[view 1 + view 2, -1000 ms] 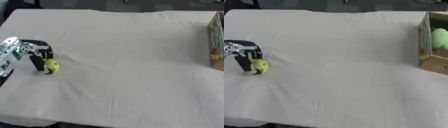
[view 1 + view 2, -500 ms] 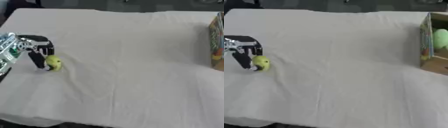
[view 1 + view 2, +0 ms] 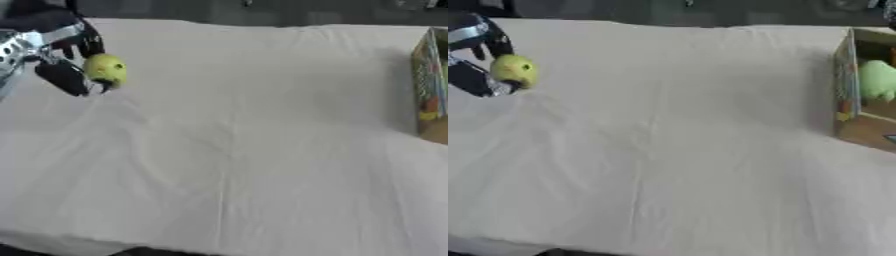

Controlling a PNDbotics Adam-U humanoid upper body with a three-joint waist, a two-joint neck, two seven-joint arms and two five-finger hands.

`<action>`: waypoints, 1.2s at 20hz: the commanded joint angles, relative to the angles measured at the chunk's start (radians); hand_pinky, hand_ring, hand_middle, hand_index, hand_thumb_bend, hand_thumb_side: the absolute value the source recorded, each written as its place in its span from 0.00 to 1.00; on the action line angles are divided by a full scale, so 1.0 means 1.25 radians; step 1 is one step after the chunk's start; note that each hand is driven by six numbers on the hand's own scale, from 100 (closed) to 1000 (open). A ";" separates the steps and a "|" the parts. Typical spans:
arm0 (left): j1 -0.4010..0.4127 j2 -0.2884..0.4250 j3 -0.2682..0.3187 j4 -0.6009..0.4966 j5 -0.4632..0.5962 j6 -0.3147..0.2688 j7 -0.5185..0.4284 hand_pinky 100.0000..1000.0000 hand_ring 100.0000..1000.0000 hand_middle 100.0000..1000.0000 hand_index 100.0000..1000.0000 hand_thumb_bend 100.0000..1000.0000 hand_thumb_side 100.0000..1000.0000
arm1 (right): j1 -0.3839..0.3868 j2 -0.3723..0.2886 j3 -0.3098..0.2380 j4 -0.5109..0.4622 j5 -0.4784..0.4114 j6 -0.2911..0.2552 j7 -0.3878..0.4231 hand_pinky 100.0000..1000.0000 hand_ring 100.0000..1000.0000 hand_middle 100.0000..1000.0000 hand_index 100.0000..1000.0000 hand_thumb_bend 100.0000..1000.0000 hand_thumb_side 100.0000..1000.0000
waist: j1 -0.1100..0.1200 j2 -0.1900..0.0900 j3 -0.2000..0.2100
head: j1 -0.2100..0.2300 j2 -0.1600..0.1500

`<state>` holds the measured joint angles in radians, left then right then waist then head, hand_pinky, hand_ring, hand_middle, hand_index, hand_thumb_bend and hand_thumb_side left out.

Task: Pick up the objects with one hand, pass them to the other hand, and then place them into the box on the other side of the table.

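— What did the thing feel like to look at, and where was it?

— A small round yellow-green fruit, smooth and a bit glossy, with a dark dimple on its side. It sat pinched in my left hand, black fingers curled over its top and the thumb against its side, near the far left edge of the surface, which was covered in a pale, softly creased cloth.

— And the box?

— The cardboard box stood at the far right, printed in bright colours, open side showing something rounded and pale green inside.

— Anything different from a moment before?

— Yes. Half a second earlier the fruit was lower down by the cloth; I had since lifted it, clear of the cloth and higher in view. My right hand did not show.
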<state>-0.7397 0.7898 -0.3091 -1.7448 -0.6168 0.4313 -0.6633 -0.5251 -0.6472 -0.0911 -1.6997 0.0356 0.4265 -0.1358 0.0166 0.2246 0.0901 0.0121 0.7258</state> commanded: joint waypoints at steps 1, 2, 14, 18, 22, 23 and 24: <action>-0.012 -0.004 0.027 -0.064 -0.017 0.015 0.038 0.59 0.60 0.50 0.49 0.22 0.00 | -0.013 -0.029 -0.005 -0.015 -0.008 -0.002 -0.003 1.00 1.00 0.81 0.98 0.00 0.31 | -0.003 -0.019 0.002 | -0.012 -0.013; -0.013 -0.019 0.032 -0.077 -0.024 0.019 0.051 0.59 0.60 0.49 0.48 0.17 0.00 | -0.016 -0.028 -0.004 -0.017 -0.009 -0.002 -0.003 1.00 1.00 0.81 0.98 0.00 0.30 | -0.005 -0.019 0.002 | -0.015 -0.016; 0.026 -0.267 0.066 -0.088 -0.003 0.031 0.215 0.51 0.49 0.41 0.45 0.00 0.00 | -0.105 -0.004 0.048 -0.055 -0.019 -0.012 0.047 1.00 1.00 0.81 0.97 0.00 0.24 | -0.019 -0.019 0.000 | -0.019 -0.038; 0.040 -0.325 0.065 -0.055 0.010 0.007 0.264 0.50 0.48 0.40 0.45 0.00 0.00 | -0.148 0.001 0.093 -0.082 -0.011 -0.026 0.089 0.99 1.00 0.81 0.96 0.00 0.20 | -0.021 -0.019 0.001 | -0.023 -0.040; 0.047 -0.364 0.059 -0.010 0.033 -0.028 0.315 0.50 0.48 0.40 0.45 0.00 0.00 | -0.195 -0.003 0.158 -0.110 0.018 -0.051 0.139 0.97 1.00 0.81 0.93 0.00 0.13 | -0.026 -0.019 0.002 | -0.026 -0.042; 0.048 -0.372 0.058 0.002 0.036 -0.037 0.327 0.50 0.48 0.40 0.45 0.00 0.00 | -0.207 -0.003 0.177 -0.115 0.028 -0.060 0.151 0.96 1.00 0.81 0.93 0.00 0.13 | -0.028 -0.020 0.002 | -0.026 -0.041; 0.049 -0.380 0.057 0.013 0.039 -0.046 0.338 0.50 0.48 0.40 0.45 0.00 0.01 | -0.218 -0.002 0.195 -0.122 0.038 -0.068 0.162 0.96 0.99 0.80 0.91 0.13 0.09 | -0.029 -0.020 0.003 | -0.027 -0.040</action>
<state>-0.6666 0.3188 -0.2438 -1.7310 -0.5785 0.3867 -0.2617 -0.7773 -0.6281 0.1356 -1.8258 0.0664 0.3530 0.0487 -0.0216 0.2238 0.0935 -0.0191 0.6873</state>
